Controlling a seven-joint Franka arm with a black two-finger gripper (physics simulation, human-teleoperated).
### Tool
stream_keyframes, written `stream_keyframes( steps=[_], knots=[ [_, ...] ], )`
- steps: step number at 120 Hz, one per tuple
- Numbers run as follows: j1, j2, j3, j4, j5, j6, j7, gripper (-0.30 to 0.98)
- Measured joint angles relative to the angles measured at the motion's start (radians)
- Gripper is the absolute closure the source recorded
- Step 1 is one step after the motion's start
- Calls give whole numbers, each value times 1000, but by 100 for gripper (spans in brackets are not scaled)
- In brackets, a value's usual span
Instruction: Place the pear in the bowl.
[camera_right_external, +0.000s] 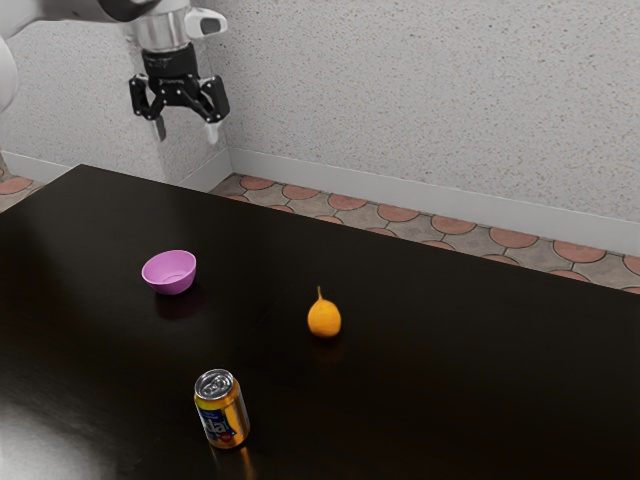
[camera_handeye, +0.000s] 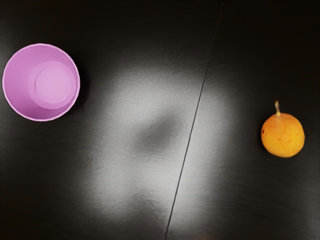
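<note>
I hold my black two-finger gripper (camera_right_external: 186, 131) high above the glossy black table (camera_right_external: 420, 400), fingers parted and nothing between them. The orange-yellow, round-bodied pear (camera_right_external: 324, 319) sits on the tabletop outside the pink, round, smooth-walled bowl (camera_right_external: 169, 272). With twelve at the exterior view's top edge, the pear lies at about five o'clock from my fingertips, and between three and four from the bowl. My next move, I judge, is across that way and well down, away from the bowl. The pear's long axis looks close to upright, its thin stem pointing nearly to twelve, so I would close around the belly rather than the stem. The yellow, blue and silver soda can (camera_right_external: 221, 408) stands between seven and eight o'clock from the pear, well apart from it.

The pear's underside is hidden, so I cannot tell how firmly it sits; it may roll if nudged. My pale fingertips are hard to make out against the speckled wall (camera_right_external: 400, 100). The upper edge of the exterior view cuts off my arm (camera_right_external: 90, 8).
</note>
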Motion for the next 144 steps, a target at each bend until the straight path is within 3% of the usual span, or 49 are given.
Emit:
stream_keyframes(
  steps=[27, 50, 65, 100, 144],
  knots=[
    [-5, -1, -2, 1, 1, 27, 18, 0],
    [-147, 25, -34, -3, 14, 69, 25, 0],
    [-174, 84, -40, -12, 40, 85, 25, 0],
    [-189, 166, -39, -202, 19, 255, 29, 0],
    [-209, 226, -12, -324, -101, 456, -60, 0]
  ],
)
